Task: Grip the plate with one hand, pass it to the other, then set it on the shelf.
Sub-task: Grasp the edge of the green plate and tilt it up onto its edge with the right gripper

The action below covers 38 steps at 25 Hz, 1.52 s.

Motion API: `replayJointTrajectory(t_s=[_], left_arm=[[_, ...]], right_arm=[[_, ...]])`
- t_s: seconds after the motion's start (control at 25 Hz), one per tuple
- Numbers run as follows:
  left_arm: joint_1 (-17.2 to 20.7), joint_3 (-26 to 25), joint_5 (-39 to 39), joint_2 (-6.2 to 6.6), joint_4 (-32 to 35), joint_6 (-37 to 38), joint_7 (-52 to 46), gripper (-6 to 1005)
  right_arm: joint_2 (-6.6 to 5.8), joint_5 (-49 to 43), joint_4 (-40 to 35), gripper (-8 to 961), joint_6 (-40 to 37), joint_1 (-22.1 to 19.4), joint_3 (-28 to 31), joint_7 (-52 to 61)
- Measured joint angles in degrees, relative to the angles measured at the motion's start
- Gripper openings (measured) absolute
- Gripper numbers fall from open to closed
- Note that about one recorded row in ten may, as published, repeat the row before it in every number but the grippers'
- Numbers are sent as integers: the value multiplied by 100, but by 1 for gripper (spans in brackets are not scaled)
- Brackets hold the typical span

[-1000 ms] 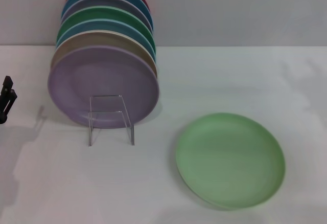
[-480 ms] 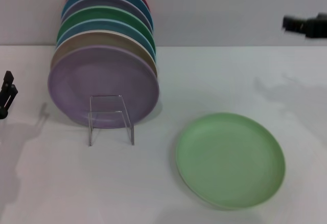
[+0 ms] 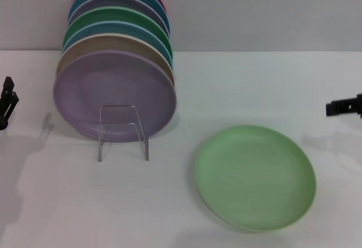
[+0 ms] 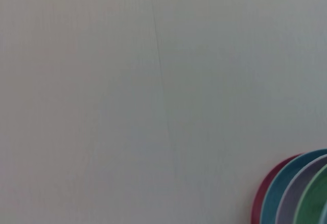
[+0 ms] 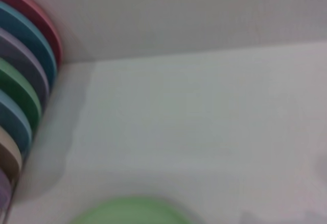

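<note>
The pale mint-green plate (image 3: 254, 175) lies flat on the white table at the front right; its edge also shows in the right wrist view (image 5: 130, 211). The shelf (image 3: 123, 132), a small clear wire rack, stands at the left and bears several upright coloured plates, the lilac plate (image 3: 113, 95) foremost. My right gripper (image 3: 343, 107) enters at the right edge, above the table, to the right of and beyond the plate, apart from it. My left gripper (image 3: 7, 103) is at the far left edge, left of the shelf.
The upright plates on the shelf (image 5: 23, 96) rise against a pale back wall (image 3: 254, 10). The stack's far plates show in the left wrist view (image 4: 296, 191). White table surface (image 3: 68, 202) lies in front of the shelf and left of the plate.
My right gripper has come down from the upper right edge to a lower spot at the right edge, nearer the mint-green plate. The left gripper has barely moved.
</note>
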Motion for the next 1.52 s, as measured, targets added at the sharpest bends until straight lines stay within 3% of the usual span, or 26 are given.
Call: replayJointTrajectory(t_s=[0.28, 0.68, 1.52], left_arm=[[-13, 7, -4, 1, -9, -3, 19, 824], [33, 7, 5, 7, 6, 16, 19, 824], [46, 3, 31, 8, 6, 37, 19, 823]], right_arm=[[12, -3, -1281, 783, -199, 339, -86, -233], [-12, -49, -2398, 759, -430, 844, -176, -333], [20, -423, -2753, 708, -511, 1102, -284, -320]])
